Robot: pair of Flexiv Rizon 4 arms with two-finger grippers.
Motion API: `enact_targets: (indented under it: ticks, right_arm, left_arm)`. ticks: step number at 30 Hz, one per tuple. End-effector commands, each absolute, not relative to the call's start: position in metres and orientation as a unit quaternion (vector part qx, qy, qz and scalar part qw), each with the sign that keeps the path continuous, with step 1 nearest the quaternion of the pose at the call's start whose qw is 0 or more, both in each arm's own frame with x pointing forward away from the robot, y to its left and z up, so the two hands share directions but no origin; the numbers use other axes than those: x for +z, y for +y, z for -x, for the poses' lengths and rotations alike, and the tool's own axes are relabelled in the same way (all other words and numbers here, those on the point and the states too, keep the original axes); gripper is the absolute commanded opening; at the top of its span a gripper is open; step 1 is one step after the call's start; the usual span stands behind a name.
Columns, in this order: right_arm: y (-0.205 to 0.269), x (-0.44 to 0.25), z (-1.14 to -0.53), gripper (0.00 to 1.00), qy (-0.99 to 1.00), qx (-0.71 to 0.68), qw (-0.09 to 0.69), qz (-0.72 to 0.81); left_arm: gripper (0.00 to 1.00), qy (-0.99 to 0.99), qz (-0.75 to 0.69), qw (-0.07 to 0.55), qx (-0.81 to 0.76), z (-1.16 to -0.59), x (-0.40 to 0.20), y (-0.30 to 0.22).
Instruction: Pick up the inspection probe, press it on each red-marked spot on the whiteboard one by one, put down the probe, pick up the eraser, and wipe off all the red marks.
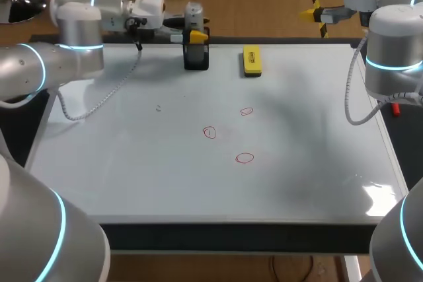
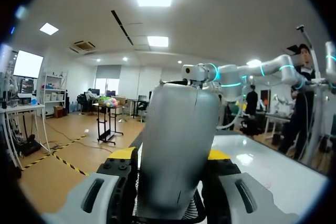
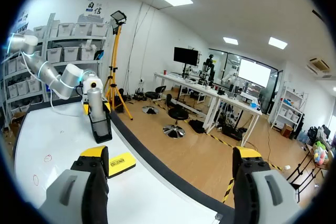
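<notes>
Inspection probe [image 2: 178, 145]: smooth grey cylinder, looks rigid & prob. light, maybe slick, so we'd grip mid-body, squarely, above its black holder [image 1: 196, 61]. It stands betw. the fingers of our left gripper [image 2: 170, 155], which are still closing on both its sides. Right gripper [image 3: 170, 174]: wide open, holds nothing; yellow eraser [image 3: 119, 163] lies ahead of it, apart. Red marks [image 1: 244, 158] on the whiteboard [image 1: 132, 163] are well off from both grippers.
</notes>
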State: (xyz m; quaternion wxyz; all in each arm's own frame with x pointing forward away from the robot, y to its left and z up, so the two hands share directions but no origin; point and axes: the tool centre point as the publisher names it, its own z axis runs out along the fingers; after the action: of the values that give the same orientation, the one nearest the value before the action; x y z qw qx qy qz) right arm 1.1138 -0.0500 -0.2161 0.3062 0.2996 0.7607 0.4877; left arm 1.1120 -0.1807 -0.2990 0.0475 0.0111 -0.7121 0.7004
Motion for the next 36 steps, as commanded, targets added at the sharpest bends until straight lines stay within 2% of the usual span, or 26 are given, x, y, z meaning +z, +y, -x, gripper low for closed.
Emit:
enact_targets:
  ticks: [1,3,16,18,19,20,21,36]
  right_arm:
    - [-0.050,-0.216,-1.114,1.00,0.761,0.488,0.306,-0.300]
    - [-0.050,-0.216,-1.114,1.00,0.761,0.488,0.306,-0.300]
    - [-0.050,-0.216,-1.114,1.00,0.761,0.488,0.306,-0.300]
    - [-0.050,-0.216,-1.114,1.00,0.761,0.488,0.306,-0.300]
    - [-0.050,-0.216,-1.114,1.00,0.761,0.488,0.306,-0.300]
    - [-0.050,-0.216,-1.114,1.00,0.761,0.488,0.306,-0.300]
    - [-0.050,-0.216,-1.114,1.00,0.761,0.488,0.306,-0.300]
    - [-0.050,-0.216,-1.114,1.00,0.761,0.488,0.306,-0.300]
  left_arm:
    - [0.40,-0.712,-0.014,0.046,0.701,-1.109,-0.304,-0.181]
    - [0.36,-0.712,-0.015,0.046,0.701,-1.109,-0.304,-0.181]
    - [0.33,-0.714,-0.023,0.048,0.698,-1.111,-0.313,-0.185]
    - [0.26,-0.714,-0.023,0.047,0.698,-1.111,-0.313,-0.185]
    - [0.18,-0.714,-0.023,0.047,0.698,-1.111,-0.313,-0.185]
    - [0.04,-0.714,-0.024,0.046,0.698,-1.111,-0.313,-0.185]
    - [0.00,-0.713,-0.024,0.045,0.699,-1.112,-0.313,-0.185]
    - [0.00,-0.708,-0.015,0.025,0.705,-1.112,-0.295,-0.185]
